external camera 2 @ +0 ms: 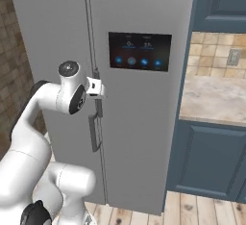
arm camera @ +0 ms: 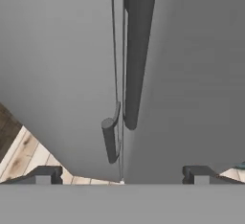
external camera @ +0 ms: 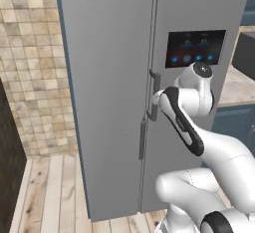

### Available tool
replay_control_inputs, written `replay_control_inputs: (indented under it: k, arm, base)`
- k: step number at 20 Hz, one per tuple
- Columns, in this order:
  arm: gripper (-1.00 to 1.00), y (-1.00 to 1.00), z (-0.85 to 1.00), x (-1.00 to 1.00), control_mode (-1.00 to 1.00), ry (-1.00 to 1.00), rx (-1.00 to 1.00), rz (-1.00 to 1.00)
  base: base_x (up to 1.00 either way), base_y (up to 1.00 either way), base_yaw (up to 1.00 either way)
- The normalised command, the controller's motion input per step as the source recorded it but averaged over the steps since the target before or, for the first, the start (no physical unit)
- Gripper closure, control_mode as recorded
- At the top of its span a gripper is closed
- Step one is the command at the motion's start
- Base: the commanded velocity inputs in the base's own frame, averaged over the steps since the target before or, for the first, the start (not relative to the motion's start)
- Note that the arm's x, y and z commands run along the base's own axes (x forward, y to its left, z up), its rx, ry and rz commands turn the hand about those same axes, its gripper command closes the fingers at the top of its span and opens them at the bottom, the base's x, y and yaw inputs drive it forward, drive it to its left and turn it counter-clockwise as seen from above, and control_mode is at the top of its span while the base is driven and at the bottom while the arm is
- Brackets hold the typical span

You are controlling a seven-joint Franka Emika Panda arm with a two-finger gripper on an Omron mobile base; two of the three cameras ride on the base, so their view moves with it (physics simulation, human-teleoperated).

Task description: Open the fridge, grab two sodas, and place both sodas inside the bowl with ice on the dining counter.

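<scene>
Two closed fridge [external camera: 114, 77] doors, panel [external camera 2: 139, 51] icons unreadable

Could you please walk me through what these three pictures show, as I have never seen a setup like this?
It is a rendered kitchen with a white robot arm on a driving base. Two pictures come from cameras on that base, behind the arm to its left and right, so both show the same scene. The third comes from a camera on the hand, looking along the tool; its two dark tips stand wide apart at the bottom, so it is open and holds nothing. The arm faces a tall grey fridge with both doors closed and a black panel. The tool is right at the door handles, where the doors meet. To the right are blue cabinets and a counter.
</scene>
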Motion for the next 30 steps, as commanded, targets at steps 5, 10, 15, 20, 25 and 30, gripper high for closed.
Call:
replay_control_inputs:
  k: [5, 10, 15, 20, 25, 30]
  arm:
    - [-1.0, -0.03, 0.01, 0.37, -1.0, -0.04, 0.0, -0.01]
    - [-1.0, 0.0, 0.0, 0.45, -1.0, -0.01, 0.0, -0.01]
    - [-1.0, 0.0, 0.0, 0.45, -1.0, -0.01, 0.0, 0.0]
    - [-1.0, 0.01, -0.02, 0.34, -1.0, -0.01, 0.0, 0.0]
    - [-1.0, 0.0, -0.08, 0.28, -1.0, -0.02, 0.0, 0.0]
    - [-1.0, 0.0, -0.09, 0.29, -1.0, -0.04, 0.0, 0.0]
  base:
    - [0.0, 0.0, 0.0]
    - [0.0, 0.0, 0.0]
    - [0.0, 0.0, 0.0]
    - [0.0, 0.0, 0.0]
    - [0.0, 0.0, 0.0]
    - [0.0, 0.0, 0.0]
